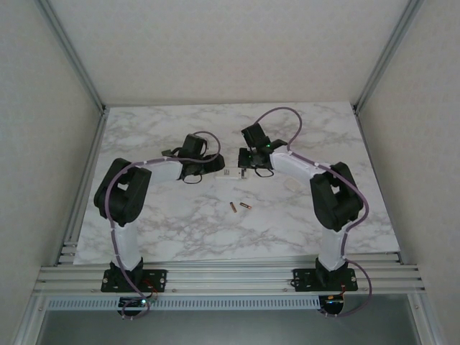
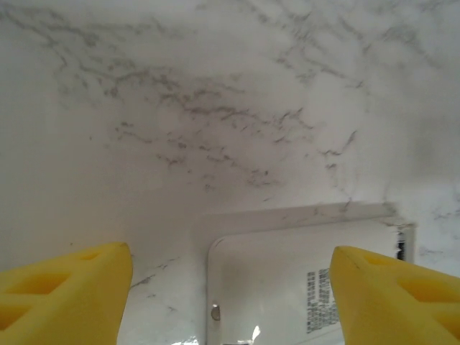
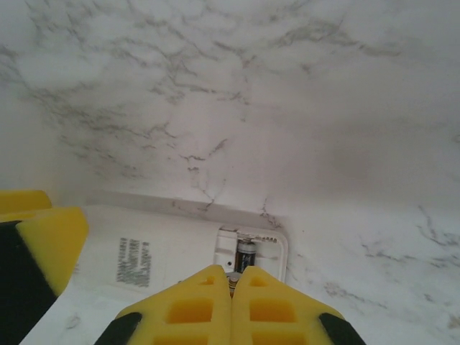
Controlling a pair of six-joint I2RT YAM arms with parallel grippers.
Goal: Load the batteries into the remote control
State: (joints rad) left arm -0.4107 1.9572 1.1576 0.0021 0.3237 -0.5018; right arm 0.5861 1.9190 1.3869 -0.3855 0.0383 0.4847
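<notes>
The batteries (image 1: 232,208): two lie loose mid-frame, one cell (image 3: 246,255) sits in the remote control's (image 3: 165,259) bay just beyond the pinched-closed right gripper (image 3: 231,273), probably seating it, while the wide-spread left gripper (image 2: 231,253) straddles the remote to brace it.

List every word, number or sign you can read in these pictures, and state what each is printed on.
No text can be read here.
Too blurred in both wrist views: the block of small black print on the flat white plastic remote control.
Too small to read: any marking on the dark cylindrical battery lying in the remote's open compartment.
</notes>
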